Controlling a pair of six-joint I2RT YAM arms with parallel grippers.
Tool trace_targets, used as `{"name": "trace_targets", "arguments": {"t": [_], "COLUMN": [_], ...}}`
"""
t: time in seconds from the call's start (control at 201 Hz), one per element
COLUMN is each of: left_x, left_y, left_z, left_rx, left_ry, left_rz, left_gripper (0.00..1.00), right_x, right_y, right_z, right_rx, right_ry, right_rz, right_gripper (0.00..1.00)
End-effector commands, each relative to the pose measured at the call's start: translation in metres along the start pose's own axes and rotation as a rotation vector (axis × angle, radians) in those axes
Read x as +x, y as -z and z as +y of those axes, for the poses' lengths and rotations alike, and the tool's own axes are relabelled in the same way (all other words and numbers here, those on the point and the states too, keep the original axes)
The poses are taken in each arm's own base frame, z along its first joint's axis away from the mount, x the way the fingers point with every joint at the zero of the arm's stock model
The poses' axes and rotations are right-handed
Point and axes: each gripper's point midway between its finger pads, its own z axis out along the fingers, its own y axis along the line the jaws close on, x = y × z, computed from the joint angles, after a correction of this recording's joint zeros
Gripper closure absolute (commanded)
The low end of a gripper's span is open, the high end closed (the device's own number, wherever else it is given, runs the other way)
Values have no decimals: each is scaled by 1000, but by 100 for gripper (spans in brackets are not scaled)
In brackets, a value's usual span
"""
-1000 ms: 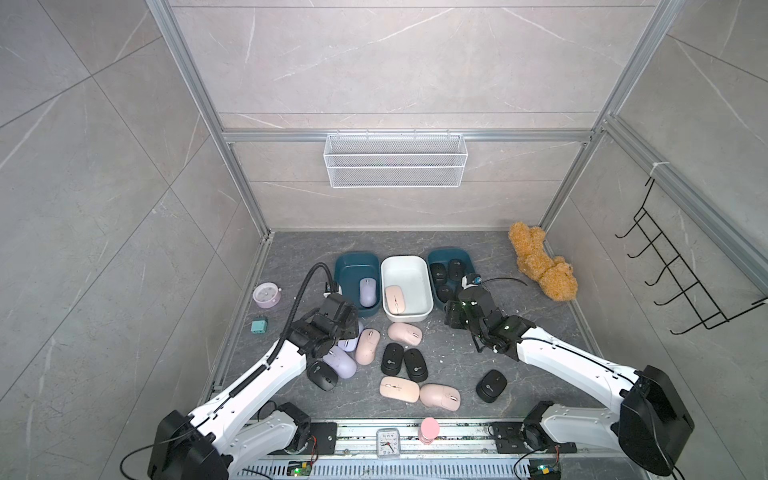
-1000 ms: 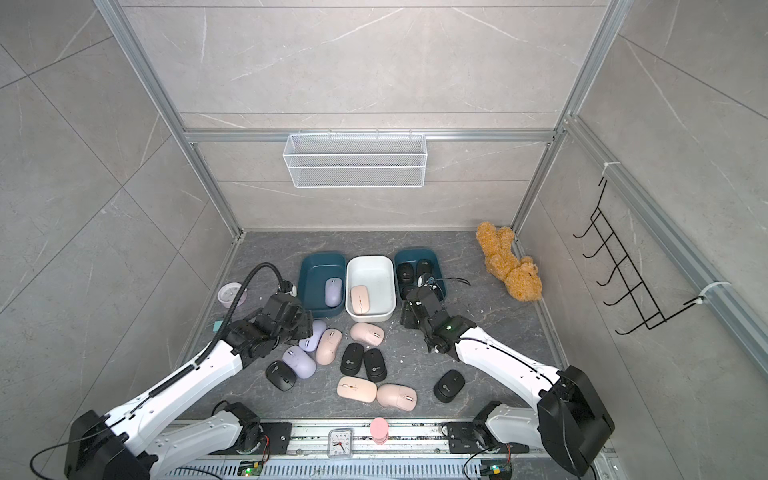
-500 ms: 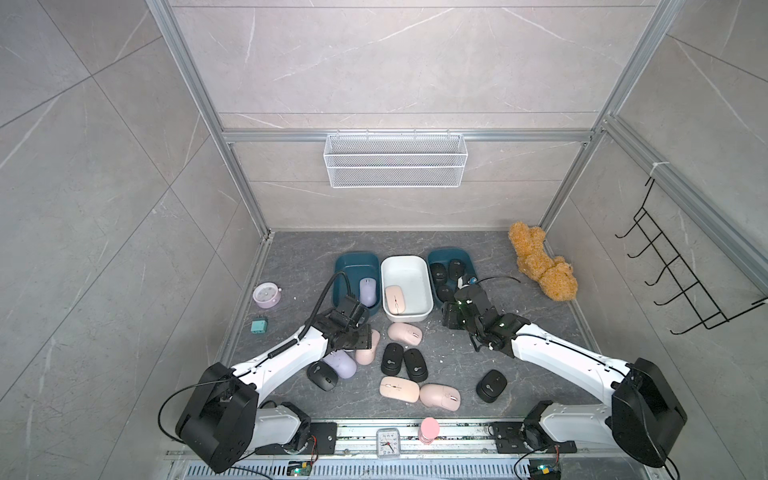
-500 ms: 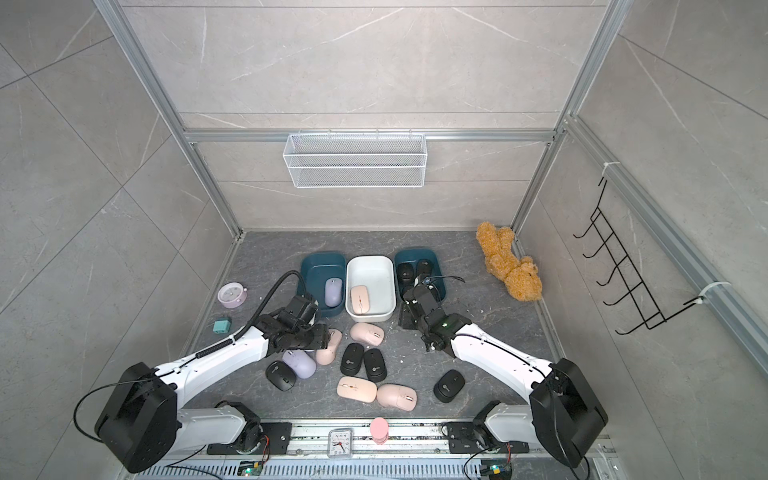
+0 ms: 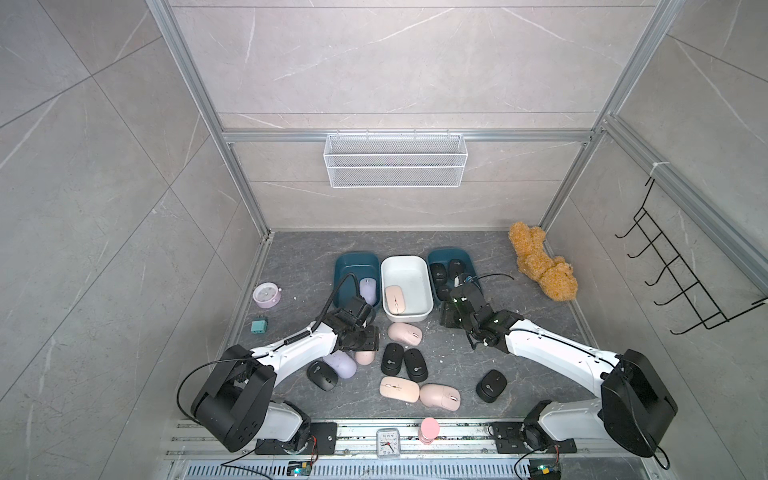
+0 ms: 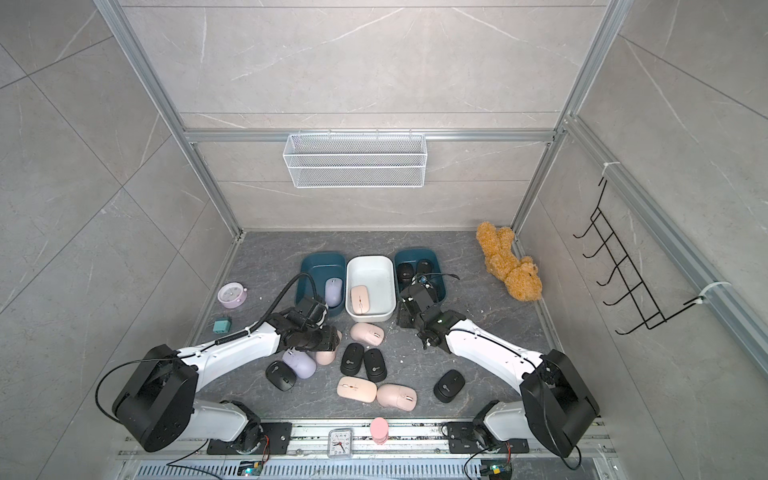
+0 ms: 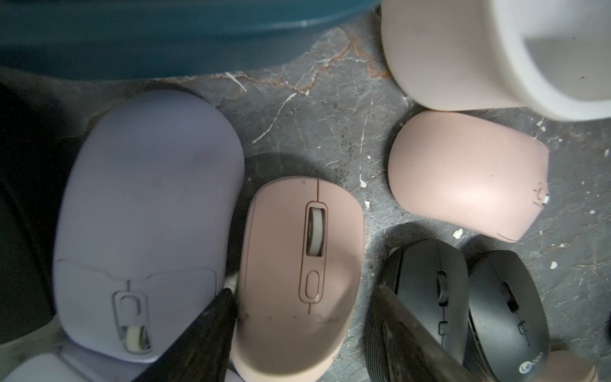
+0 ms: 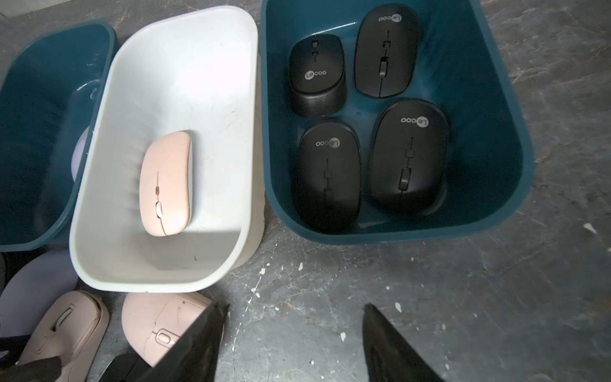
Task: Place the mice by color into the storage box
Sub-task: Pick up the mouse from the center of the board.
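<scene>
We found the left gripper (image 7: pixel 304 292) spread astride a pink mouse (image 7: pixel 291 231) (a sliver of floor (image 7: pixel 314 125) showed beside one finger), with a lavender mouse (image 7: pixel 148 198) just outside. The right gripper (image 8: pixel 294 307) gaped empty, with four black mice (image 8: pixel 408 155) ahead in the teal bin (image 8: pixel 496 132).

1. Both top views: bright, even overhead light. Shadows soft and faint, sharp all over, wide-angle stretch toward the corners.
2. Left wrist view: dim, heavy shadow down one side. Teal bin (image 7: pixel 165 39) and left fingers (image 7: pixel 198 337) blurred, pink mouse (image 7: pixel 297 264) in focus.
3. Right wrist view: brighter. Glare patch on white bin (image 8: pixel 195 79) floor, hard shadow across its near end. Right fingers (image 8: pixel 195 347) soft.
</scene>
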Motion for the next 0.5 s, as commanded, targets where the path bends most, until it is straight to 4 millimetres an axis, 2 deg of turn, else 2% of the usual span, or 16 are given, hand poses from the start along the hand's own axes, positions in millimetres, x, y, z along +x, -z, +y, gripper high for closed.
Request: {"name": "trace_targets", "arguments": {"t": [0.0, 0.493], "left_x": [0, 7], "left_y": [-4, -13], "left_z": [-3, -7], "left_rx": [0, -55], "left_ry": [-22, -59], "left_rz": [14, 54], "left_gripper": [32, 32], "right_x": [-5, 5], "right_y": [0, -4], "right_z": [7, 1], "right_rx": [-9, 7], "right_ry": [16, 16], "right_rz": [2, 21], "right_gripper": [32, 32]}}
